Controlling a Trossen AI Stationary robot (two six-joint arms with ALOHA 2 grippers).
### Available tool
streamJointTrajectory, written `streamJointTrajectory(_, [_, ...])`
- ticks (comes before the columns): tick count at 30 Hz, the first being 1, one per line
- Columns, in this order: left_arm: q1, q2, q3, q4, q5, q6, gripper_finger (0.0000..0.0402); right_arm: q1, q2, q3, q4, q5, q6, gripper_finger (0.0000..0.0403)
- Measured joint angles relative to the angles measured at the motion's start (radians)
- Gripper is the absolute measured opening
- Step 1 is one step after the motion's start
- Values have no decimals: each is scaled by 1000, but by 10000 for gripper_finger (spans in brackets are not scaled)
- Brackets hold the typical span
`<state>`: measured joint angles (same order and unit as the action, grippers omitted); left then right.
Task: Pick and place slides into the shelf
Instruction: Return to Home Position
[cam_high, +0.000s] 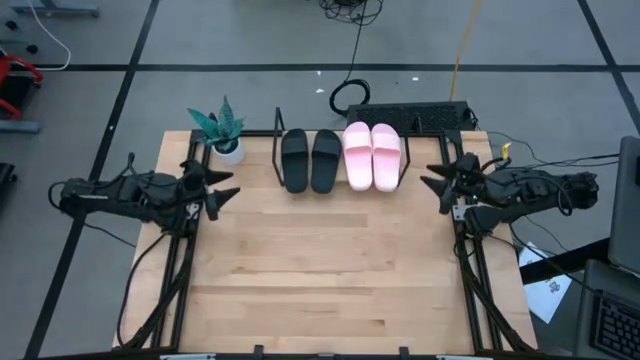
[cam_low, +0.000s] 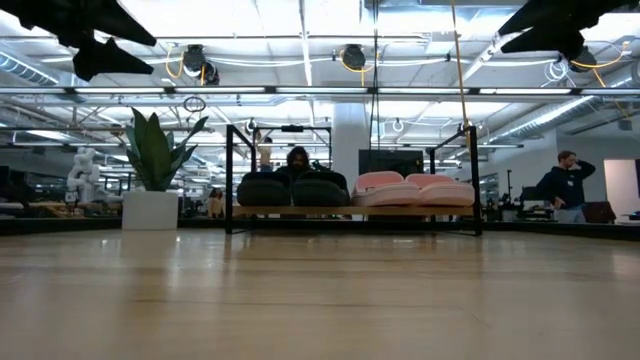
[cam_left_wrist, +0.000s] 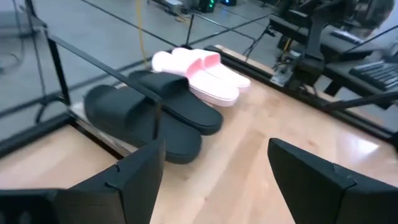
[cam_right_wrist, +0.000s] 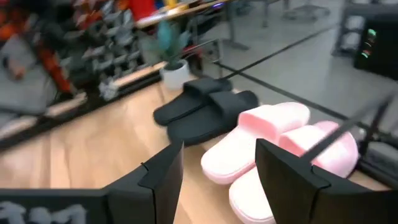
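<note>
Four slides (cam_high: 326, 160) on the shelf (cam_low: 350, 211)

Location type: robotics lab in an open industrial hall. Indicators: a left arm (cam_high: 120, 193) and right arm (cam_high: 535, 190) on black frames flank a wooden worktable (cam_high: 330, 270); grey floor (cam_high: 250, 40) marked with black tape lines; loose cables (cam_high: 354, 50); exposed ceiling pipework (cam_low: 300, 90) with strip lighting; a person (cam_low: 566, 185) standing among desks and equipment beyond; a keyboard (cam_high: 612, 325) beside the table
</note>
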<state>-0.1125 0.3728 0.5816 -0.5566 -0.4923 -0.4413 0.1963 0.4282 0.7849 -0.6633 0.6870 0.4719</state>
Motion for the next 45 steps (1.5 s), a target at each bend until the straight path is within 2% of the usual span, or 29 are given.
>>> streamJointTrajectory(5, [0,0,0,1,57,-102,289,0,-7,0,15,-161,-97,189])
streamJointTrajectory(8, [0,4,0,3,99,80,289,0,-12,0,16,-168,-106,189])
streamJointTrajectory(10, [3,20,0,30,77,170,289,0,-16,-6,36,-167,-124,189])
streamJointTrajectory(14, [45,54,-27,89,-6,194,289,-3,-42,-95,179,-212,-199,189])
streamJointTrajectory(18, [98,55,-164,261,71,221,289,-37,-107,-247,340,-275,-231,189])
streamJointTrajectory(23, [170,-19,-239,250,81,190,289,-95,-251,-353,420,-381,-231,189])
streamJointTrajectory(29, [198,-169,-332,254,155,158,289,-132,-406,-443,483,-405,-251,189])
streamJointTrajectory(33, [197,-244,-393,294,154,165,289,-141,-421,-529,556,-411,-240,189])
streamJointTrajectory(41, [196,-283,-472,289,152,141,289,-180,-415,-694,705,-435,-196,189])
streamJointTrajectory(45, [196,-283,-489,319,152,165,289,-215,-417,-744,731,-514,-159,189])
